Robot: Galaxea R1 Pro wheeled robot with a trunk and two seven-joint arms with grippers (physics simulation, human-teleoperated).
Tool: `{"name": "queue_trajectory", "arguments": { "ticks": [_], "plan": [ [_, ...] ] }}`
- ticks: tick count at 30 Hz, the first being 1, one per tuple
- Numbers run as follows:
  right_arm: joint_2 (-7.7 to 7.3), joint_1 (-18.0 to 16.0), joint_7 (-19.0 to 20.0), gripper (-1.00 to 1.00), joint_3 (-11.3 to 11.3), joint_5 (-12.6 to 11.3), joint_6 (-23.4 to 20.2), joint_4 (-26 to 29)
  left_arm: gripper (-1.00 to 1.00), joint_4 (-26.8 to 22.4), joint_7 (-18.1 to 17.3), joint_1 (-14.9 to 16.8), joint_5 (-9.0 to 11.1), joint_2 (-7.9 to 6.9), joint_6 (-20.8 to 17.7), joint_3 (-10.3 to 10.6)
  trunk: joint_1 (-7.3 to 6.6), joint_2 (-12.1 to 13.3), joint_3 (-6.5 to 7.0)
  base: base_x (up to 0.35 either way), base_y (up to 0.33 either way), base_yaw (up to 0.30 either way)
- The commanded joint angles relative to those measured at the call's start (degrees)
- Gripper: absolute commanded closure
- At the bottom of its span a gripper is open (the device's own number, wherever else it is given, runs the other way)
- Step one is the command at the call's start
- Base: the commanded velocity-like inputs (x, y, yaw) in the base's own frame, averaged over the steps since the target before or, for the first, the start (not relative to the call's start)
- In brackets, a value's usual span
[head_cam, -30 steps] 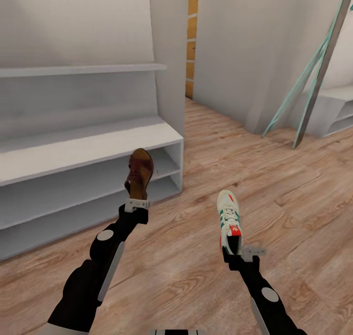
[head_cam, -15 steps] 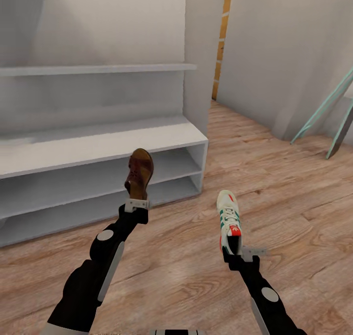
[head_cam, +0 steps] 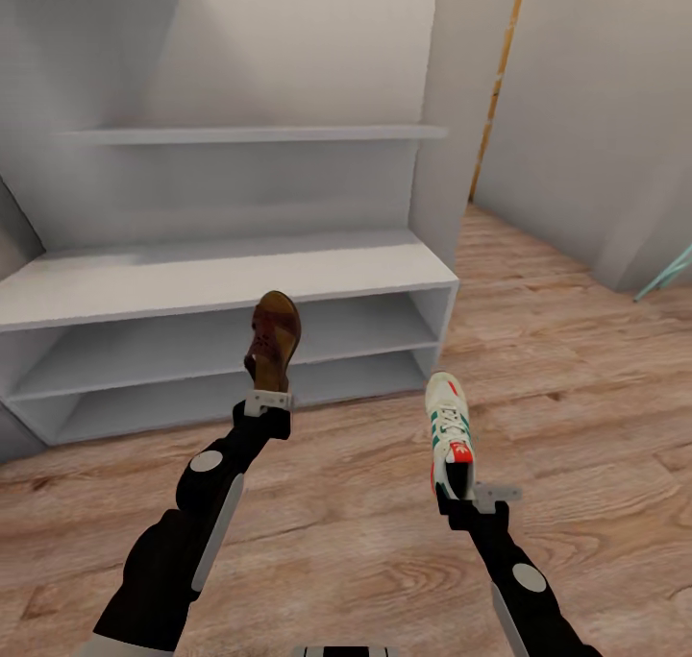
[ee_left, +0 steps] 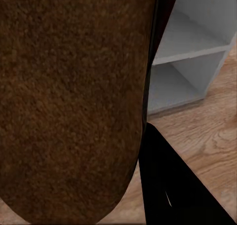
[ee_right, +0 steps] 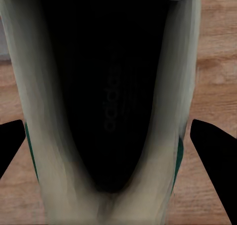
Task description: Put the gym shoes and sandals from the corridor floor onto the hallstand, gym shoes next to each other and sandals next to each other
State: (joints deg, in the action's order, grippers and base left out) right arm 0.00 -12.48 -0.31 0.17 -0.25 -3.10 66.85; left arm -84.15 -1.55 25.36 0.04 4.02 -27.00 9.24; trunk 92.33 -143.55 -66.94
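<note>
Floor (head_cam: 577,369): light brown wood-grain planks with knots, spread under and ahead of both arms.
Room: pale grey walls; narrow orange-brown strip (head_cam: 500,81) in a gap far ahead of the right gripper; bit of teal bar (head_cam: 668,284) low at the wall, well off to that gripper's outer side.
Rack (head_cam: 240,278): pale grey-white, matte, boxy; flat top, two open shelf levels below, a thin shelf above; straight ahead of the left gripper, its near corner ahead and inward of the right gripper.
Left gripper (head_cam: 268,400): clamped on the sandal's heel end, held above the floor.
Sandal (head_cam: 274,342): dark brown leather, grainy sole surface, rounded toe; stands up from the left gripper, toe away from the arm, in front of the rack's lower openings; not on any shelf.
Left wrist view: sandal (ee_left: 69,101) as a broad brown mottled slab right against the camera; rack shelves (ee_left: 190,47) and floor beyond.
Right gripper (head_cam: 471,492): closed on the shoe's heel, above the floor.
Shoe (head_cam: 449,431): white, green side stripes, red-orange tongue and heel patches, pale sole; points away from the right gripper, off the rack.
Right wrist view: shoe (ee_right: 106,106) seen into its dark opening, pale rim around, black fingers (ee_right: 215,156) on both sides.
</note>
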Motion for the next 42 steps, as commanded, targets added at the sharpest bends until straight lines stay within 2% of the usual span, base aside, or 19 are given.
{"name": "queue_trajectory", "arguments": {
  "ticks": [1,24,42],
  "plan": [
    [0.0,0.0,-0.05,1.0,0.01,-0.02,-0.32,0.12,1.0,-0.07,-0.3,0.04,-0.22,0.03,-0.34,-0.04,-0.01,-0.02,-0.05,0.0,0.0,0.3],
    [-0.04,0.0,-0.05,1.0,-0.02,-0.02,-0.32,0.12,1.0,-0.11,-0.3,0.04,-0.22,0.03,-0.34,-0.08,-0.01,-0.02,-0.05,0.0,0.0,0.293],
    [-0.09,0.04,-0.05,1.0,-0.05,-0.05,-0.32,0.32,1.0,-0.13,-0.3,0.04,-0.22,0.03,-0.34,-0.09,-0.01,-0.02,-0.05,0.0,0.058,0.015]
  ]
}}
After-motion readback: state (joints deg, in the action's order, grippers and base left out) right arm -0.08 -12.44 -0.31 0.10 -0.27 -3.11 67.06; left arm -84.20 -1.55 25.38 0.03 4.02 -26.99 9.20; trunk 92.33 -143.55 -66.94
